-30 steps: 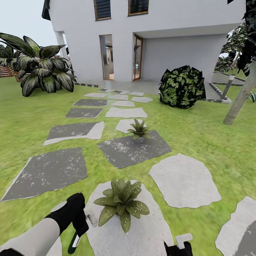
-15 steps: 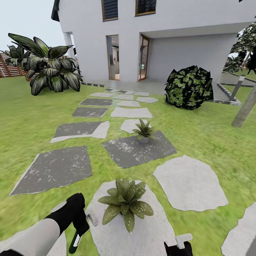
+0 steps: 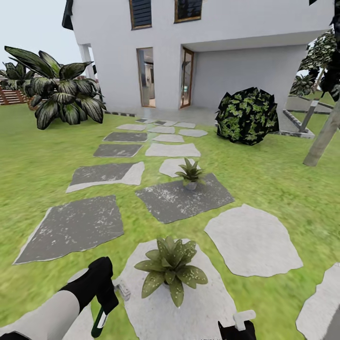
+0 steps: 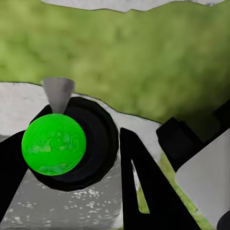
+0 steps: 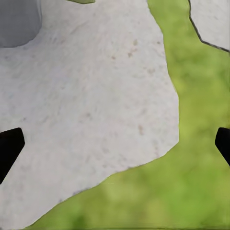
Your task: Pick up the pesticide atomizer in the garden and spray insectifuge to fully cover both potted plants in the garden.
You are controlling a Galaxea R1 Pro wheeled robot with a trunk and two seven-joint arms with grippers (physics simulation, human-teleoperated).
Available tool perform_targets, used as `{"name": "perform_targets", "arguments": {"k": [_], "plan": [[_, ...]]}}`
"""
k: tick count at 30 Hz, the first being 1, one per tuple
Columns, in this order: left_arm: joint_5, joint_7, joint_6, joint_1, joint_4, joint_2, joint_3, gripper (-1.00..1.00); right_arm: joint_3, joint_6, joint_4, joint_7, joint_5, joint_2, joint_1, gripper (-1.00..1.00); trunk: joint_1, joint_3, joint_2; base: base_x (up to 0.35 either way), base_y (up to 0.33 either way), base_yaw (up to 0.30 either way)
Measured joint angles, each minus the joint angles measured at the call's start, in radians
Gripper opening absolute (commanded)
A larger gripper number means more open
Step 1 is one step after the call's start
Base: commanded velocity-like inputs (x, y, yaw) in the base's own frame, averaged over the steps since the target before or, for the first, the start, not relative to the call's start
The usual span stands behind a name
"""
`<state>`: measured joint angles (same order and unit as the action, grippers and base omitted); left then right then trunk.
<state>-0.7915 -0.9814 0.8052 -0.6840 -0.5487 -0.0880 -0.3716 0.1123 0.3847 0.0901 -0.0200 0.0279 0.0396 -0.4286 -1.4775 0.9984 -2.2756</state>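
Garden lawn (image 3: 42, 156) with grey stepping stones. Nearer potted plant (image 3: 172, 269) on a pale stone (image 3: 203, 307), toward its far edge; second potted plant (image 3: 190, 174) at the far edge of a dark stone (image 3: 184, 200). Left gripper (image 3: 107, 296) clamped on pesticide atomizer (image 4: 72, 143), beside the pale stone's left edge. Right gripper (image 5: 115, 148) with fingers spread wide apart above the pale stone.

The camera is swinging; nothing in the garden itself is moving.
The view is drifting back right after a leftward sweep, so the near plant (image 3: 172, 274), far plant (image 3: 190, 174) and bush (image 3: 247, 115) are sliding slightly across the frame.
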Motion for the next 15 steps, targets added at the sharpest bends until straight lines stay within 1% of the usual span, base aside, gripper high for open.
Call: {"name": "perform_targets", "arguments": {"k": [6,10,15], "plan": [[0.001,0.0,0.0,0.0,-0.001,0.0,0.0,-1.0,0.0,0.0,0.0,0.0,0.0,0.0,0.0,1.0,0.0,0.0,0.0,0.0,0.303,-0.263],[0.002,0.0,0.0,0.0,-0.003,0.0,0.001,-1.0,0.0,0.0,0.0,0.0,0.0,0.0,0.0,1.0,0.0,0.0,0.0,0.064,0.277,-0.267],[0.003,0.001,-0.001,0.0,-0.01,0.0,0.001,-1.0,0.0,0.0,0.0,0.0,0.0,0.0,0.0,1.0,0.0,0.0,0.0,0.036,0.064,-0.267]]}}
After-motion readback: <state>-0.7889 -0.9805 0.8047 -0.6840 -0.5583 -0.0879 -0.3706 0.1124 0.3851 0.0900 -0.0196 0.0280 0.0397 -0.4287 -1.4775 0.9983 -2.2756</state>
